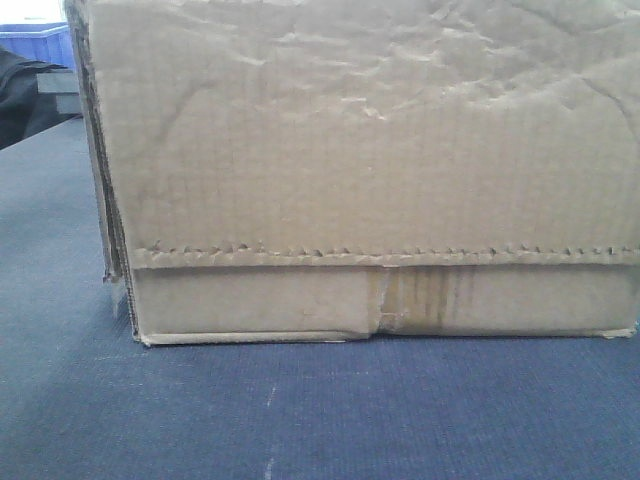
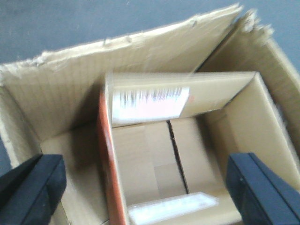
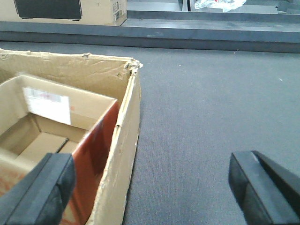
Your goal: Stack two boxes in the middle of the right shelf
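A large brown cardboard box (image 1: 360,160) with a wrinkled face, serrated flap edge and taped seam fills the front view, standing on blue-grey carpet. From above it is open (image 2: 70,98), with a smaller open box (image 2: 145,154) nested inside, red-orange on its side and bearing a white label. My left gripper (image 2: 147,187) hangs open over the inner box, empty. My right gripper (image 3: 150,187) is open and empty, its fingers straddling the big box's right wall (image 3: 117,168); the inner box's red side (image 3: 98,140) shows there. The shelf is out of view.
Blue-grey carpet (image 3: 211,122) spreads right of the box. A low grey ledge (image 3: 187,33) runs along the back, with a printed carton (image 3: 61,11) on it. A blue bin (image 1: 35,45) and a dark object (image 1: 25,95) sit at the far left.
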`<control>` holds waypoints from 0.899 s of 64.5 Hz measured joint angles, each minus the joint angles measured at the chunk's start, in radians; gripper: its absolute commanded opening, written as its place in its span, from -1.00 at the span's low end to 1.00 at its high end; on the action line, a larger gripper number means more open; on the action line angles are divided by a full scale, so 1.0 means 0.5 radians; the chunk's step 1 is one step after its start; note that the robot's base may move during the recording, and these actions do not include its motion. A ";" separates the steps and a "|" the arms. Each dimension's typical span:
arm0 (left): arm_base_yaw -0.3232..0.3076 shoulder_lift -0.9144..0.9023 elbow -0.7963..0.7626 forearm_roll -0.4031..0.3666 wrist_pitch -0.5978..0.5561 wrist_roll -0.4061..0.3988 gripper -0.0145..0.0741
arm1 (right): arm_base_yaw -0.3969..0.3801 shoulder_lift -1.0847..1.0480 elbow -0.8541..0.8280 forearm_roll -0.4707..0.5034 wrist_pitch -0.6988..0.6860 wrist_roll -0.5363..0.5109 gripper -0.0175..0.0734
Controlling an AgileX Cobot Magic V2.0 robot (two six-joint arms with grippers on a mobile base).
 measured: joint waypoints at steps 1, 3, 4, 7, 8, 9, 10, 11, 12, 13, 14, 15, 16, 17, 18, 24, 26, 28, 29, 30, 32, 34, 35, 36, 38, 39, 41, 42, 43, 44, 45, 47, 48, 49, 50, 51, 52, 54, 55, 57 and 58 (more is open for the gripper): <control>0.000 -0.005 -0.018 0.000 0.016 0.000 0.64 | 0.000 0.000 0.000 0.000 0.000 0.000 0.62; 0.000 -0.014 -0.043 0.008 0.040 0.000 0.64 | 0.000 0.000 -0.004 0.000 0.009 0.000 0.62; 0.000 -0.021 -0.054 0.014 0.056 0.000 0.64 | 0.000 0.000 -0.009 0.000 0.016 0.000 0.62; 0.000 -0.051 -0.094 0.046 0.084 0.000 0.64 | 0.000 0.014 -0.038 0.000 0.051 0.000 0.62; 0.000 -0.058 -0.099 0.056 0.092 0.000 0.64 | 0.000 0.017 -0.048 0.000 0.055 0.000 0.62; 0.000 -0.070 -0.103 0.066 0.095 0.000 0.64 | 0.000 0.027 -0.066 0.000 0.067 0.000 0.62; 0.000 -0.079 -0.114 0.086 0.099 0.000 0.64 | 0.000 0.036 -0.079 0.000 0.083 0.000 0.62; 0.000 -0.091 -0.115 0.099 0.103 0.000 0.64 | 0.000 0.047 -0.101 0.000 0.092 0.000 0.62; 0.000 -0.099 -0.119 0.120 0.104 0.000 0.64 | 0.000 0.057 -0.117 0.000 0.106 0.000 0.62; 0.000 -0.106 -0.119 0.135 0.108 0.000 0.64 | 0.000 0.067 -0.134 0.000 0.115 0.000 0.62; 0.000 -0.116 -0.123 0.159 0.114 0.000 0.64 | 0.000 0.085 -0.160 0.000 0.131 0.000 0.62; 0.000 -0.120 -0.127 0.175 0.118 0.000 0.64 | 0.000 0.099 -0.179 0.000 0.139 0.000 0.62; 0.000 -0.124 -0.126 0.195 0.118 0.000 0.64 | 0.000 0.121 -0.199 0.000 0.155 0.000 0.62; 0.000 -0.134 -0.126 0.224 0.123 0.000 0.64 | 0.000 0.135 -0.229 0.000 0.166 0.000 0.62; 0.000 -0.138 -0.126 0.242 0.123 0.000 0.64 | 0.000 0.160 -0.250 0.000 0.183 0.000 0.62; 0.004 -0.150 -0.113 0.323 0.135 0.000 0.64 | 0.000 0.288 -0.399 0.000 0.280 0.000 0.62; 0.008 -0.154 -0.106 0.327 0.135 0.000 0.64 | 0.000 0.329 -0.454 0.000 0.313 0.000 0.62; 0.017 -0.158 -0.086 0.331 0.135 0.000 0.64 | 0.005 0.382 -0.498 0.000 0.348 0.000 0.62; 0.020 -0.158 -0.076 0.331 0.135 0.000 0.64 | 0.010 0.405 -0.519 0.000 0.374 0.000 0.62; 0.025 -0.163 -0.060 0.331 0.135 0.000 0.64 | 0.009 0.427 -0.540 0.000 0.392 -0.004 0.62; 0.037 -0.171 -0.034 0.331 0.135 0.000 0.64 | 0.022 0.487 -0.593 0.000 0.443 -0.013 0.62; 0.046 -0.177 -0.003 0.331 0.135 0.000 0.64 | 0.035 0.536 -0.633 0.000 0.486 -0.024 0.62; 0.052 -0.186 0.013 0.331 0.135 0.000 0.64 | 0.041 0.560 -0.661 0.000 0.506 -0.024 0.62; 0.065 -0.190 0.041 0.331 0.135 0.000 0.64 | 0.050 0.597 -0.680 0.000 0.537 -0.028 0.62; 0.075 -0.199 0.090 0.331 0.135 0.000 0.64 | 0.064 0.645 -0.725 0.000 0.576 -0.032 0.62; 0.082 -0.204 0.109 0.327 0.135 0.000 0.64 | 0.068 0.681 -0.742 0.000 0.596 -0.032 0.62; 0.098 -0.213 0.149 0.327 0.135 0.000 0.64 | 0.083 0.728 -0.774 0.000 0.641 -0.035 0.62; 0.103 -0.212 0.168 0.323 0.135 0.000 0.64 | 0.095 0.751 -0.790 0.000 0.658 -0.035 0.62; 0.106 -0.217 0.197 0.323 0.135 0.000 0.64 | 0.102 0.785 -0.811 0.000 0.683 -0.035 0.62; 0.107 -0.221 0.225 0.323 0.135 0.000 0.64 | 0.107 0.819 -0.830 0.000 0.704 -0.035 0.62; 0.111 -0.221 0.243 0.323 0.135 0.000 0.64 | 0.110 0.841 -0.840 0.000 0.720 -0.035 0.62; 0.110 -0.224 0.279 0.319 0.135 0.000 0.64 | 0.124 0.883 -0.858 0.000 0.747 -0.036 0.62; 0.110 -0.224 0.297 0.319 0.135 0.000 0.64 | 0.125 0.903 -0.870 0.000 0.759 -0.036 0.62; 0.110 -0.224 0.322 0.314 0.135 0.000 0.64 | 0.128 0.922 -0.875 0.004 0.771 -0.036 0.62; 0.110 -0.224 0.339 0.310 0.135 0.000 0.64 | 0.128 0.950 -0.881 0.004 0.785 -0.036 0.62; 0.110 -0.224 0.364 0.307 0.135 0.000 0.64 | 0.128 0.969 -0.884 0.004 0.793 -0.036 0.62; 0.110 -0.224 0.382 0.301 0.135 0.000 0.64 | 0.132 0.995 -0.883 0.004 0.803 -0.036 0.62; 0.105 -0.224 0.417 0.298 0.135 0.000 0.64 | 0.132 1.030 -0.884 0.008 0.826 -0.036 0.62; 0.105 -0.224 0.435 0.298 0.135 0.000 0.64 | 0.132 1.046 -0.888 0.008 0.836 -0.036 0.62; 0.102 -0.224 0.490 0.286 0.135 0.000 0.64 | 0.132 1.094 -0.888 0.008 0.860 -0.036 0.62; 0.102 -0.224 0.508 0.286 0.135 0.000 0.64 | 0.132 1.109 -0.888 0.008 0.868 -0.036 0.62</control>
